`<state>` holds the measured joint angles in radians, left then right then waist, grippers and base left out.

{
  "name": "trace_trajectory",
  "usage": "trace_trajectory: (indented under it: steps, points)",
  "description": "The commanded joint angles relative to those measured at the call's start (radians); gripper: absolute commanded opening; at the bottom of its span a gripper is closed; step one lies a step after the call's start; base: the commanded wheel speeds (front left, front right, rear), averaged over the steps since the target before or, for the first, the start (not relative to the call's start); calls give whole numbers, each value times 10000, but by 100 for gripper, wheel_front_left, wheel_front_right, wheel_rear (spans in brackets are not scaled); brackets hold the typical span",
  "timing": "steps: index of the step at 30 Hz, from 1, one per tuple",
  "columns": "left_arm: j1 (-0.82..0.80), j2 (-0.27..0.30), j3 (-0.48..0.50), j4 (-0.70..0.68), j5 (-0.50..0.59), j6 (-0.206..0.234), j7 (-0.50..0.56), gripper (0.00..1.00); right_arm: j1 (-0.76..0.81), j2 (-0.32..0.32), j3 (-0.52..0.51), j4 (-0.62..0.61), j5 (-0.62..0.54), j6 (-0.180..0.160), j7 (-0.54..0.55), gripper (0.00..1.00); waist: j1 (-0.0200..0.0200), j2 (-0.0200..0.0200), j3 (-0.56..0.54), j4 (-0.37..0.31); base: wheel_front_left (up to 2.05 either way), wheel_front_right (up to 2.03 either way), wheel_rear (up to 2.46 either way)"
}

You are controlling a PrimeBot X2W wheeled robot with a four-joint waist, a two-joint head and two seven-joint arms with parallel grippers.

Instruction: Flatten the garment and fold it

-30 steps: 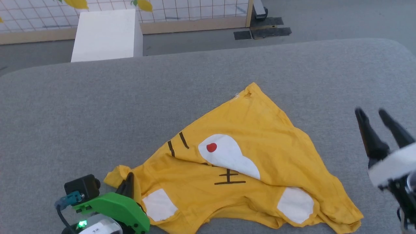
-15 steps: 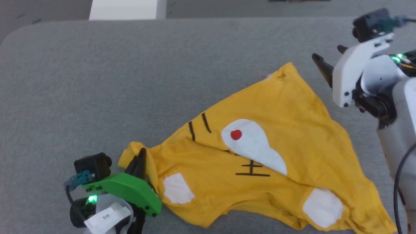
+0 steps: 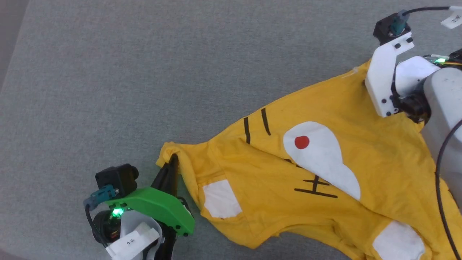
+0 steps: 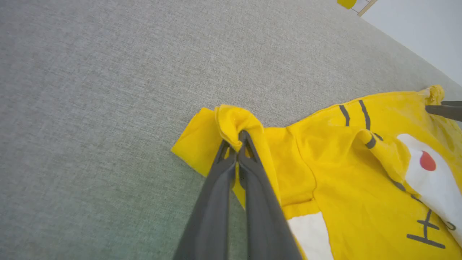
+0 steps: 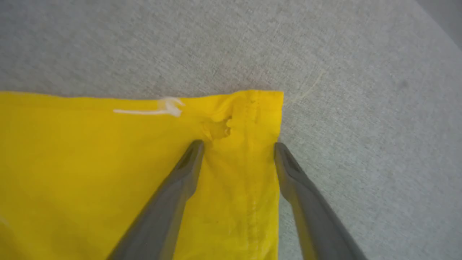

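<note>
The yellow garment lies rumpled on the grey surface, with its white oval and red dot, black stripes and white patches facing up. My left gripper is shut on a bunched corner of the garment at its left end, fingers pinched together in the left wrist view. My right gripper is open over the garment's far corner, one finger on the cloth, the other at its edge. In the head view the right gripper's white mount covers its fingers.
The grey padded surface spreads wide to the left and beyond the garment. Its left edge shows at the upper left corner. A black cable runs down beside my right arm.
The camera has tilted down and shifted, so the whole scene slid. My right gripper came in from the right and now stands open over the garment's far corner. The left gripper keeps its hold.
</note>
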<state>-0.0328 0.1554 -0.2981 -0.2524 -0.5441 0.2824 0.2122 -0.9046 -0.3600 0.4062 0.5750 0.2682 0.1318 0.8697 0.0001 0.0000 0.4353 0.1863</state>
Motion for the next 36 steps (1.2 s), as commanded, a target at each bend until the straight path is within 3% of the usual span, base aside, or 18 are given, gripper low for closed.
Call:
trace_trajectory:
  steps: [1, 2, 3, 4, 7, 12, 19, 24, 29, 32, 36]
  points:
    - [-193, -59, 10, 74, -46, -40, -76, 0, 331, 116, 153, 441, 346, -11, 137, 100, -1, 0, 150, 200, 0, 0, 0]
    - [-183, -54, 11, 120, -60, -48, -81, 0, 376, 133, 168, 555, 475, -11, 259, 100, -1, 0, 88, 167, 0, 0, 0]
    - [-172, -45, 23, 167, -71, -51, -96, 0, 384, 141, 192, 605, 596, -11, 297, 36, -1, 0, 2, 114, 0, 0, 0]
    - [-163, -27, 41, 210, -78, -49, -103, 0, 368, 143, 168, 590, 713, -11, 197, 0, -1, 0, -101, 60, 0, 0, 0]
    - [-120, 60, 111, 314, -97, -52, -109, 0, 365, 103, -80, 516, 1000, -11, -248, 0, -1, 0, -521, -168, 0, 0, 0]
    - [150, 124, 246, 384, -208, -5, -163, 0, 880, 142, -1429, -42, 1810, -11, -1895, 0, -1, 0, -1457, -652, 0, 0, 0]
    - [788, 225, 397, 347, -382, 104, -178, 0, 3722, 210, -3339, -2767, 2941, -11, -2976, 0, -1, 0, -2681, -1709, 0, 0, 0]
    - [1010, 268, 423, 280, -445, 159, -137, 0, 6590, 631, -4664, -4961, 3381, -11, -2429, 0, -1, 0, -3108, -2160, 0, 0, 0]
    - [1245, 317, 573, 191, -588, 195, -167, 0, 9143, 1530, -5460, -6591, 3730, -11, -1344, 0, -1, 0, -3311, -2419, 0, 0, 0]
    - [1300, 347, 631, 241, -765, 63, -177, 0, 10046, 1907, -5582, -7224, 3963, -11, -593, 0, -1, 0, -3375, -2446, 0, 0, 0]
    - [1011, 605, 706, 362, -1006, -374, -67, 0, 9895, 1564, -5371, -8132, 4088, -11, 267, 0, -1, 0, -3363, -2511, 0, 0, 0]
